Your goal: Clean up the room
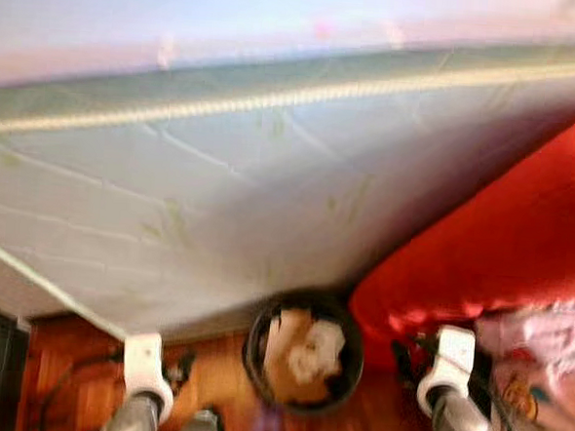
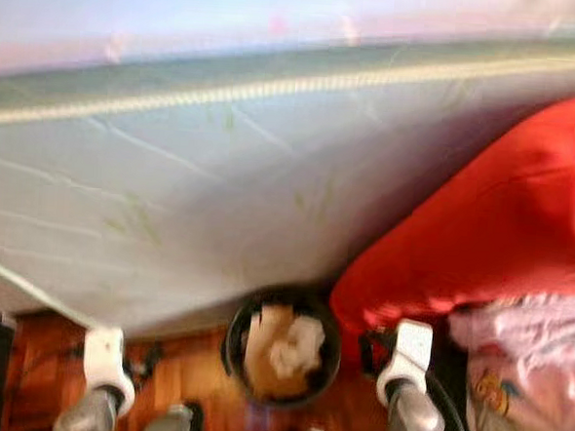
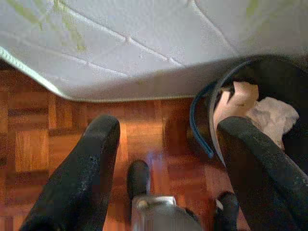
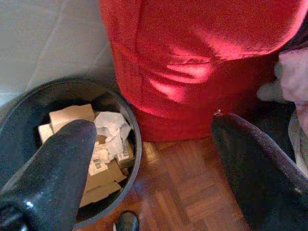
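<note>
1. Plainly, the round black waste bin (image 1: 304, 351), holding torn brown cardboard (image 4: 72, 115) and crumpled white paper (image 1: 316, 352), stands on the floor between the two arms, against the lower edge of the pale quilted mattress (image 1: 221, 192). It sits slightly nearer the right arm than the left.

2. Seen from the left wrist, the left gripper (image 3: 166, 144) has its two black fingers spread wide with nothing between them. The bin's rim lies just beside one finger, and bare floor shows through the gap.

3. Seen from the right wrist, the right gripper (image 4: 154, 139) is likewise spread and empty. One finger hangs over the bin's mouth, and the other sits over the floor below the red cushion-like mass (image 4: 192, 62).

4. That red fabric bulk presses against the mattress side and nearly touches the bin's rim on the robot's right. Pink patterned cloth (image 1: 542, 358) lies heaped at the right edge, beside the right arm.

5. As a judgement, the loose pink cloth looks like the nearest untidy thing, and the right arm is better placed for it; the bin, being round, offers no long axis.

6. Underfoot is reddish-brown wooden parquet floor (image 3: 43, 144). The mattress stands on edge and leans across most of the head views, which are blurred.
</note>
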Motion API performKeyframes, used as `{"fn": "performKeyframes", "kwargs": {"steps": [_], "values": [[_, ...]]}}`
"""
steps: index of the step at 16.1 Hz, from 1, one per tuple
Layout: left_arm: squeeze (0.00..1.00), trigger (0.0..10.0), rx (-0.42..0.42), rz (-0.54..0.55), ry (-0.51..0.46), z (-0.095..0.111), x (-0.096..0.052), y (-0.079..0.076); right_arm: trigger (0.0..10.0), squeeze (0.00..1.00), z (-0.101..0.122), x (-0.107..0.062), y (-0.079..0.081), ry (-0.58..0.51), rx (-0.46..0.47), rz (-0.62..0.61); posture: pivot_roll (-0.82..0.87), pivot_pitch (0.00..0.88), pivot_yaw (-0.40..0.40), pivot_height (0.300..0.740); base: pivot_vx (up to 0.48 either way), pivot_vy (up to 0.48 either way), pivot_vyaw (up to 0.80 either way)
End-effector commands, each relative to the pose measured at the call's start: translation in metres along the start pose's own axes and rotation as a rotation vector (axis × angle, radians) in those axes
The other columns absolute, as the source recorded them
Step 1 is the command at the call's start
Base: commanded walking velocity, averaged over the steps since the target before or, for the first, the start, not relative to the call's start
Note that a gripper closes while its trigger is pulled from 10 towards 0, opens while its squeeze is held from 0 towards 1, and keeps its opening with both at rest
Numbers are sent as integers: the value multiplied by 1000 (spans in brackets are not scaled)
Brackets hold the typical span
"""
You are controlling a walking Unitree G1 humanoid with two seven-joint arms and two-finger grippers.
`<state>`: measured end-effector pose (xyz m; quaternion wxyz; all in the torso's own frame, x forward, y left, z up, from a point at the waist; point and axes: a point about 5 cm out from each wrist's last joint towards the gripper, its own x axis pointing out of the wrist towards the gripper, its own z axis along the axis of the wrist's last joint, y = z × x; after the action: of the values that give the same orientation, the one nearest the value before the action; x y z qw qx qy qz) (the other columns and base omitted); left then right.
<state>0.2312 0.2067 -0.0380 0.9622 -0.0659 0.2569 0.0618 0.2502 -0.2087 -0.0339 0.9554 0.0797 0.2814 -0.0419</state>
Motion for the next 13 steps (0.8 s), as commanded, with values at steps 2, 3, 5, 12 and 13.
{"fn": "performKeyframes", "kwargs": {"steps": [2, 3, 5, 12, 13], "values": [[0, 10000, 24, 18, 116, -20, -5, 5, 10000, 0, -24, -8, -3, 89, 23, -21, 170, 10, -57, 740, 0, 0, 0], [0, 10000, 31, 7, 187, -29, -6, 2, 10000, 0, -38, -13, -1, 141, 53, -29, 153, 0, -42, 740, 0, 0, 0], [0, 10000, 26, -1, 230, -34, -7, 1, 10000, 0, -48, -16, 5, 178, 58, 3, 146, 0, -40, 740, 0, 0, 0], [0, 10000, 4, 35, 323, -58, -20, 6, 10000, 0, -64, -22, 3, 246, 108, -63, 106, 0, -20, 740, 0, 0, 0], [0, 10000, 5, 37, 330, -60, -21, 8, 10000, 0, -65, -23, 3, 249, 111, -66, 92, 0, -15, 740, 0, 0, 0]]}}
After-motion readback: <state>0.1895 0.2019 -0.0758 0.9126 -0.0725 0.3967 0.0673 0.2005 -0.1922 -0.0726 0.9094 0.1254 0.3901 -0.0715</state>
